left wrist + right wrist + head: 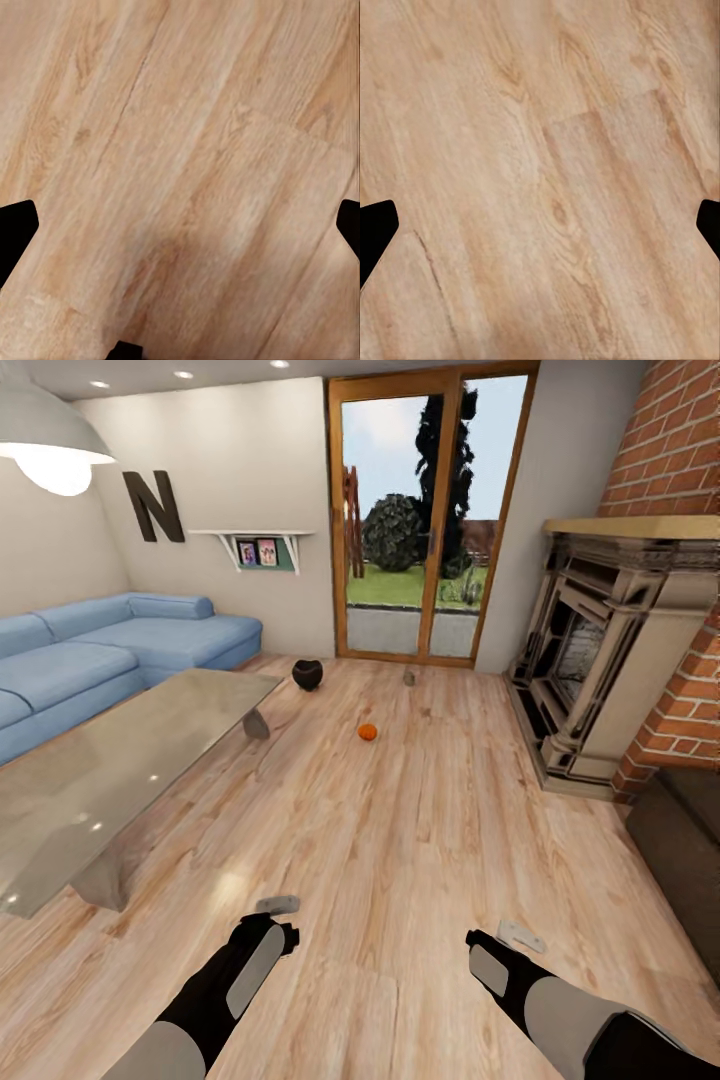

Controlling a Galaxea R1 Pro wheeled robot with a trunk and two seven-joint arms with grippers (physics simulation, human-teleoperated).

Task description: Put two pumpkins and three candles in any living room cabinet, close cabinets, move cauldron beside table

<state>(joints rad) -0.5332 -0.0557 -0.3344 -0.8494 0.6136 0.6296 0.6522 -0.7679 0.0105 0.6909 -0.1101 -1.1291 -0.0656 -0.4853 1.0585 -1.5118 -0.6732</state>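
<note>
Both end effectors hang low over the bare floor [400,860], left [278,905] and right [520,936], each spread wide and holding nothing; the wrist views show only planks between the fingertips. Ahead, one pumpkin [367,731] sits on the floor, well apart from both arms. Farther off, the cauldron [308,674] stands just past the coffee table [120,780], and a small grey thing, perhaps a candle [409,677], lies near the glass door [425,510]. I'd drive straight to the pumpkin, then lower one end effector squarely over it.
</note>
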